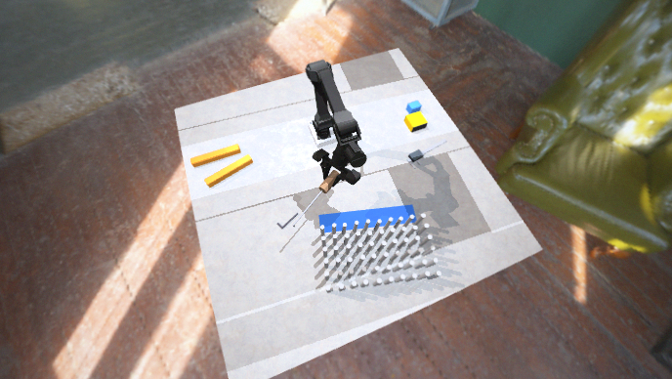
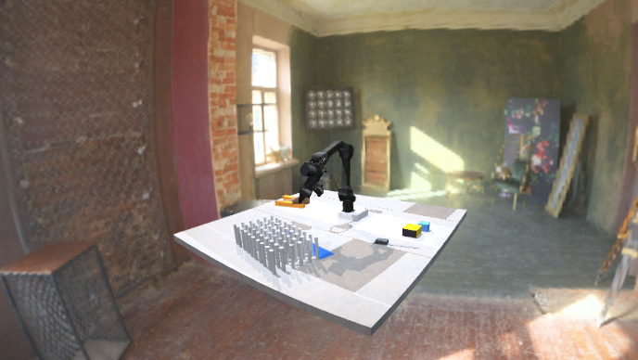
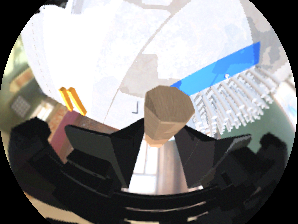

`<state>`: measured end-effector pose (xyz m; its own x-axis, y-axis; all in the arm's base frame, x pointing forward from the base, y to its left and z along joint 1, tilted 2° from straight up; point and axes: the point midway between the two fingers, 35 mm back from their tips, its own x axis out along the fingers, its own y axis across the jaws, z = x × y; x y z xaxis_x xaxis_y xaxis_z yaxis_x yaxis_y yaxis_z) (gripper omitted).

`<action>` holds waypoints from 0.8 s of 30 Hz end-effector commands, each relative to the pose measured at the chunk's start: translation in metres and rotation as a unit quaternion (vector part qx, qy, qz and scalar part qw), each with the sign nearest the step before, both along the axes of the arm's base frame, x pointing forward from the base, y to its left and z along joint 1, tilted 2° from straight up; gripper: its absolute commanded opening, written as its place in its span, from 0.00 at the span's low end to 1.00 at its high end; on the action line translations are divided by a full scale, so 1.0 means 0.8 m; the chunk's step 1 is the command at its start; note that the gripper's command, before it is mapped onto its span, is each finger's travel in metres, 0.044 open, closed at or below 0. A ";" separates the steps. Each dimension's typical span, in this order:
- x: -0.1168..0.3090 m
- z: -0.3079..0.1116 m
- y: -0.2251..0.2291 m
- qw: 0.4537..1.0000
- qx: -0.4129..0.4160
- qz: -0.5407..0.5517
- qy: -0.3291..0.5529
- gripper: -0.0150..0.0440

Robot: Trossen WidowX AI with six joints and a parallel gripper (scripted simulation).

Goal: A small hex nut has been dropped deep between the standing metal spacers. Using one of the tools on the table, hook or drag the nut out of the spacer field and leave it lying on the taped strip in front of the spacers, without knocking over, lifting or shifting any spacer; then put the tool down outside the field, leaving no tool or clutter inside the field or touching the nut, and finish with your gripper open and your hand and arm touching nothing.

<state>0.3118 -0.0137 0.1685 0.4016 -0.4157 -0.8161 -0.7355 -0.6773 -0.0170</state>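
Observation:
My gripper [image 1: 337, 176] [image 2: 308, 199] is shut on the brown wooden handle [image 1: 328, 183] [image 3: 169, 109] of a tool. Its thin shaft slants down to the left in the top view, with the tip left of the spacers and close to a small dark L-shaped piece [image 1: 281, 225] [image 3: 137, 109]. The metal spacers [image 1: 411, 217] [image 2: 272, 262] stand in rows behind the blue taped strip [image 1: 342, 219] [image 2: 323, 251] [image 3: 215, 72]. A second tool with a dark handle [image 1: 415, 155] [image 2: 381, 241] lies to the right. I cannot make out the nut among the spacers or on the strip.
Two orange bars [image 1: 215, 155] [image 2: 290, 204] [image 3: 77, 101] lie at the left of the table. A yellow and black block [image 1: 415, 121] [image 2: 412, 230] and a blue block [image 1: 413, 105] [image 2: 424, 226] sit at the right, beyond the dark-handled tool.

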 end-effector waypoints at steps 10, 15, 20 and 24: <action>0.007 0.014 -0.082 0.995 0.001 -0.096 -0.010 0.25; 0.003 0.017 -0.116 0.991 0.001 -0.135 -0.011 0.25; -0.004 0.019 -0.151 0.985 0.001 -0.173 -0.012 0.25; -0.011 0.022 -0.178 0.979 0.001 -0.204 -0.013 0.25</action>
